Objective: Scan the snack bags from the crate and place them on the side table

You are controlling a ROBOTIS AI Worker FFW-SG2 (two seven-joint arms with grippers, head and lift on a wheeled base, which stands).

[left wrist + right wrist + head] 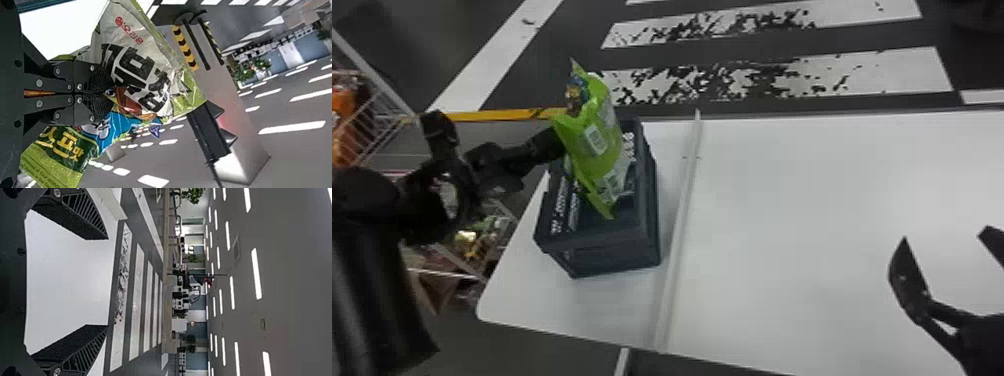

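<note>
Closest in, at about two o'clock from the robot, the right gripper [946,237] sits over the white surface [812,200] with its two fingers spread wide and nothing between them. The left arm [369,260] comes in from nine o'clock, and its gripper [111,94] has both fingers pinched together on a green snack bag [582,132], creasing the wrapper where they bite.

Farther in, toward eleven o'clock, the dark crate [612,255] rests on the surface, left of a raised strip [683,200] that runs away from the robot. The bag hangs upright but leaning above the crate, a pale label [595,140] facing the head. Out at ten o'clock, orange packets [346,120] sit in a wire rack [374,70]. Beyond the surface, from twelve to one o'clock, lies the striped floor [652,57].

As for progress, one bag is up out of the crate and in hand. Whether it has been scanned I cannot tell, nor how many bags the crate holds. Judging from this, the bag in hand has yet to be placed, with its scan too if that is not done, then any others likewise.
</note>
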